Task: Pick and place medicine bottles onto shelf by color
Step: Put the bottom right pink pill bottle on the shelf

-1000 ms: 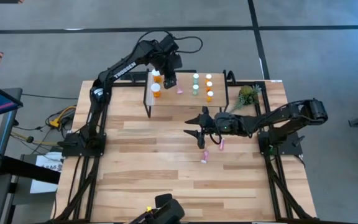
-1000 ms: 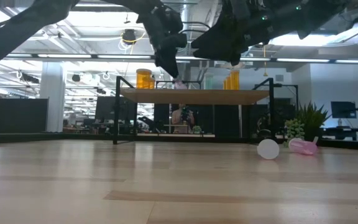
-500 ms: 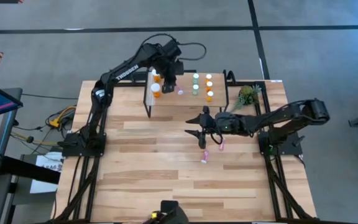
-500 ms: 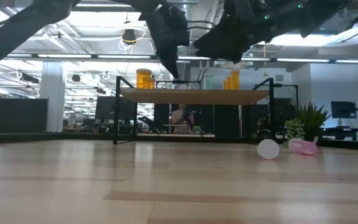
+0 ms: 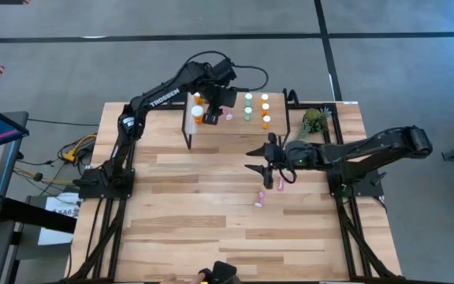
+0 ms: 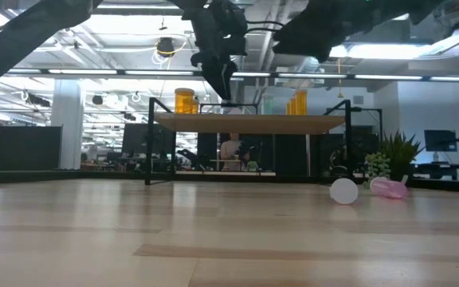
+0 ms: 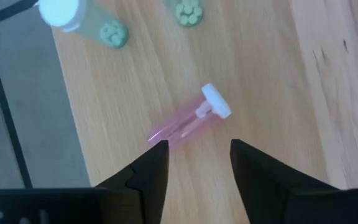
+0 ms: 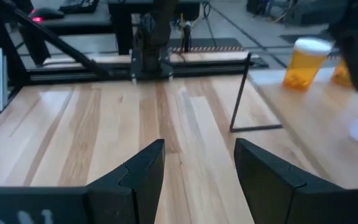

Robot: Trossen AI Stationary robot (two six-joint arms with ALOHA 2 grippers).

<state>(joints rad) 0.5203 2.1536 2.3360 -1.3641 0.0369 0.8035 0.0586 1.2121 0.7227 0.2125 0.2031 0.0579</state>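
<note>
Two sets of jaws are at work over the table [image 5: 211,205]. The left gripper [image 5: 212,111] hangs above the shelf [image 5: 235,126], its jaws spread with nothing between them; in its wrist view a pink bottle [image 7: 191,121] lies on the shelf plank right in front of the fingers [image 7: 151,165], free of them. In the high view that pink bottle [image 5: 228,116] sits just beside the gripper, with two orange bottles [image 5: 198,113] near the shelf's left end. Further along the shelf stand pale green bottles [image 5: 248,106] and smaller orange ones [image 5: 265,113].

The right gripper [image 5: 265,168] hovers over the middle of the table, jaws spread wide and holding nothing. Just beside it a pink bottle [image 5: 280,183] lies on the table, and another pink bottle [image 5: 259,197] lies near it, closer to the front. A small green plant [image 5: 314,120] stands by the shelf's right end.
</note>
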